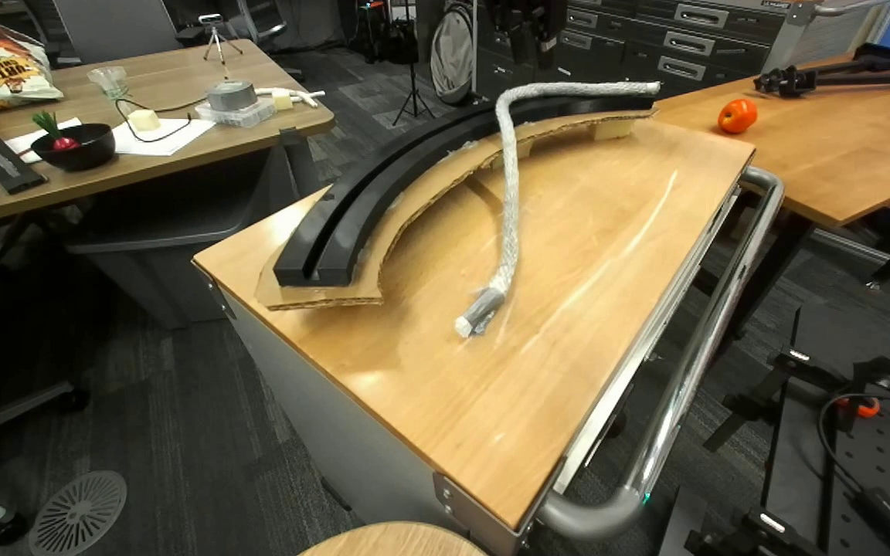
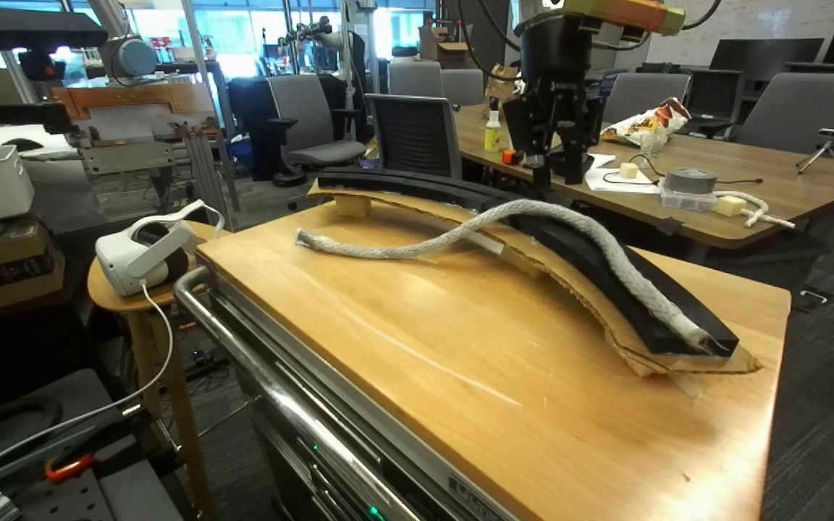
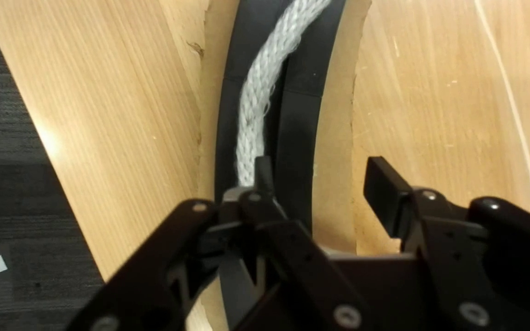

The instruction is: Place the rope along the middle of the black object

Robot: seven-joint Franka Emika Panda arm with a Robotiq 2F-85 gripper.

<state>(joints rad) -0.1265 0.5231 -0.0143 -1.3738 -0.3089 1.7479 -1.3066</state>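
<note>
braided rope (image 1: 510, 185) bends off the grooved black arc (image 1: 414, 164)

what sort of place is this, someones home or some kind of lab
Most likely a robotics lab in an office-like room, though no visible sign confirms it. An exterior view shows a robot claw, a white VR headset and grey office chairs.

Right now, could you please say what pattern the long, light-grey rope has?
The rope looks braided, clearest in the wrist view.
</note>
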